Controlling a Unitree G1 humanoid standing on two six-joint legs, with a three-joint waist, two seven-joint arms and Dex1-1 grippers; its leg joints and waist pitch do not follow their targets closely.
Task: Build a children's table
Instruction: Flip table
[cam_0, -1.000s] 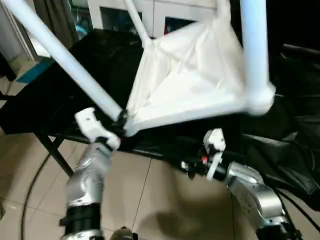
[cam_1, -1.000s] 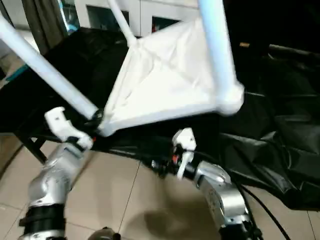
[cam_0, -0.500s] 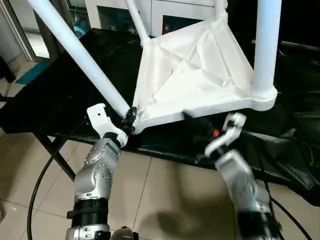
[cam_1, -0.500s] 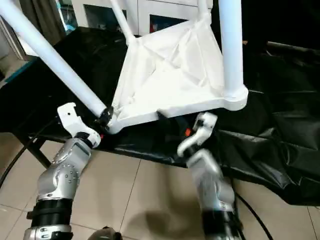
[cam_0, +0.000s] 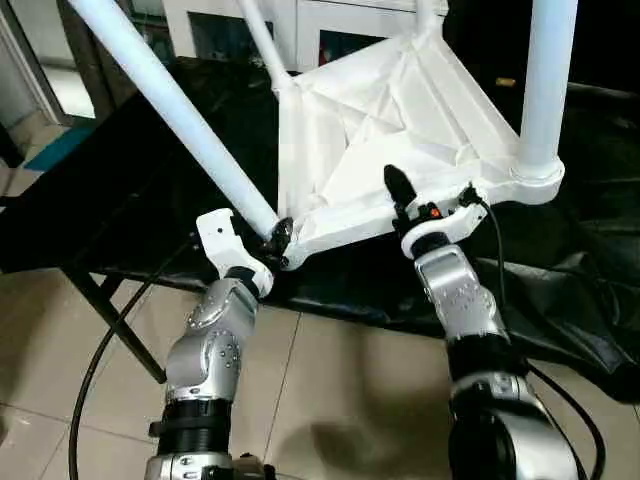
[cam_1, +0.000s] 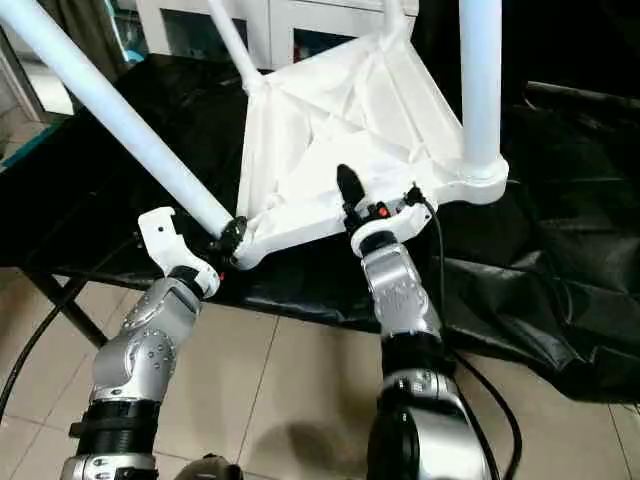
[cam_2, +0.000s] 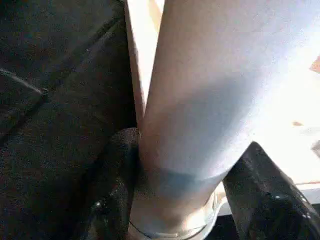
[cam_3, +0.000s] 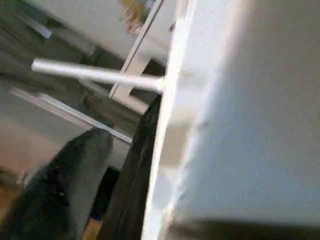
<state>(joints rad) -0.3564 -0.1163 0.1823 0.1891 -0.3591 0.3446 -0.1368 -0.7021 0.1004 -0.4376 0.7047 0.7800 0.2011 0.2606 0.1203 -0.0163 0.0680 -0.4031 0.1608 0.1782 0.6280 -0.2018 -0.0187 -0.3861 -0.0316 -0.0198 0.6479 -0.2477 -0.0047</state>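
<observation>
four white tube legs are seen standing up from the children's table (cam_0: 390, 130), which is laid upside down on the large table (cam_0: 120, 170) covered in black sheeting, its ribbed underside turned upward and tilted toward the camera. the top is all white plastic, with diagonal ribs running from the middle to round sockets at the corners; each leg is seated in a socket, and the near left leg (cam_0: 170, 110) leans out to the left while the near right leg (cam_0: 545, 80) stands almost upright. the near edge of the top is held at the front border of the black-sheeted table, beyond which tiled floor (cam_0: 330, 390) lies open below the forearms. the left gripper (cam_0: 275, 240) is closed around the base of the near left leg just where it enters its corner socket, with a black finger (cam_2: 112, 185) seen on either side of the tube in the left wrist view. the right gripper (cam_0: 425, 200) is set at the near edge of the top between the two front sockets, its fingers spread wide: one black finger (cam_0: 397, 188) is raised over the ribbed underside, and whether the edge is actually touched cannot be told. a white cabinet (cam_0: 320, 25) with glass doors is seen behind the table, and crumpled black sheeting (cam_0: 590, 290) hangs down on the right.
</observation>
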